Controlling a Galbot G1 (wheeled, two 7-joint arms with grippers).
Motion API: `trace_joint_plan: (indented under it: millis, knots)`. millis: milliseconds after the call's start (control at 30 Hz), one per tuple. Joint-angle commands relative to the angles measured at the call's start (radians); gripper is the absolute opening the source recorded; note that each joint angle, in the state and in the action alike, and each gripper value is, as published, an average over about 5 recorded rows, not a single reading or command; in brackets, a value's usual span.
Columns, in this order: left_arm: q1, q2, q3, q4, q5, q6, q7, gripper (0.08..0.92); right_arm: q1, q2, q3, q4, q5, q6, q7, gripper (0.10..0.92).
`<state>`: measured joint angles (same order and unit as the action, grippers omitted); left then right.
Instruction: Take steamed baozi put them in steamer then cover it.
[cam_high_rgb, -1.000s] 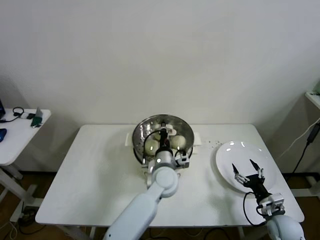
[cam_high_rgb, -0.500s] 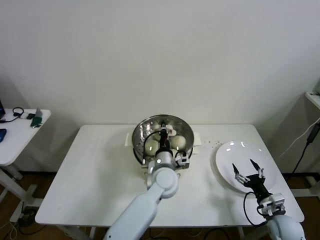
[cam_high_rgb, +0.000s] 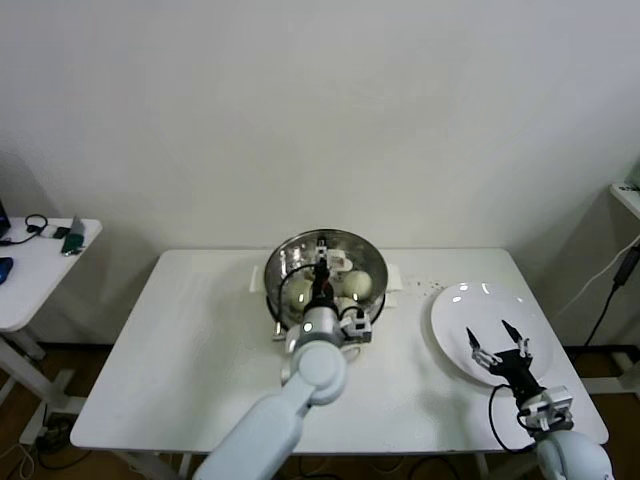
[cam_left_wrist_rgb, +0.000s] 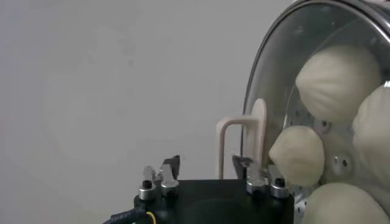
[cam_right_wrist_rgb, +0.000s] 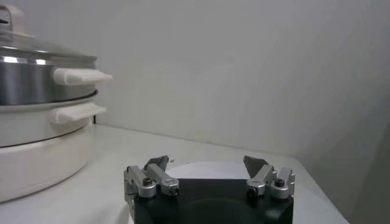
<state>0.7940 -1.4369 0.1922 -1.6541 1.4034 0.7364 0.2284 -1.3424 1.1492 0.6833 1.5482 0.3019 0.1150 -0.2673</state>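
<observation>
The steamer (cam_high_rgb: 373, 262) stands at the table's back middle with the cover (cam_left_wrist_rgb: 286, 67) lying on it. Through the glass I see several steamed baozi (cam_left_wrist_rgb: 338, 82) resting on the perforated floor, two of them also in the head view (cam_high_rgb: 358, 285). My left gripper (cam_high_rgb: 322, 264) hovers over the cover's centre. In the left wrist view its fingers (cam_left_wrist_rgb: 172, 165) stand apart, open, with one leg of the cream handle (cam_left_wrist_rgb: 222, 143) between them, untouched. My right gripper (cam_high_rgb: 497, 345) hangs open above the white plate (cam_high_rgb: 455, 310), holding nothing.
The plate lies at the table's right side. In the right wrist view the steamer (cam_right_wrist_rgb: 36, 76) sits on its white pot base (cam_right_wrist_rgb: 36, 152) with side handles (cam_right_wrist_rgb: 79, 76) sticking out. A small side table (cam_high_rgb: 40, 265) with cables stands far left.
My left gripper has opened and let go of the cover's handle; the cover stays on the steamer. The left arm shifted slightly. The right arm has not moved.
</observation>
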Motion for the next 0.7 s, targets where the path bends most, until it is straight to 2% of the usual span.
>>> trace_joint_plan:
  millis: [33,200,300,533,700]
  knots:
    - [0.03,0.1,0.011,-0.165,-0.11,0.049,-0.034,0.627,0.002,-0.002,0.002,0.0,0.011,-0.01,-0.001,0.823]
    - [0.055,0.151,0.006,-0.242,-0.222,0.049,-0.095,0.767,0.003,-0.003,0.003,-0.004,0.009,-0.013,-0.001,0.823]
    - [0.093,0.196,-0.019,-0.304,-0.3,0.041,-0.121,0.813,0.004,-0.004,0.004,-0.007,0.007,-0.014,-0.001,0.823]
    - [0.258,0.314,-0.171,-0.452,-0.541,-0.062,-0.195,0.822,0.009,-0.009,0.006,-0.01,0.005,-0.013,-0.002,0.823]
    - [0.381,0.362,-0.355,-0.522,-0.766,-0.206,-0.316,0.823,0.006,-0.011,0.006,-0.004,0.008,-0.009,-0.003,0.823]
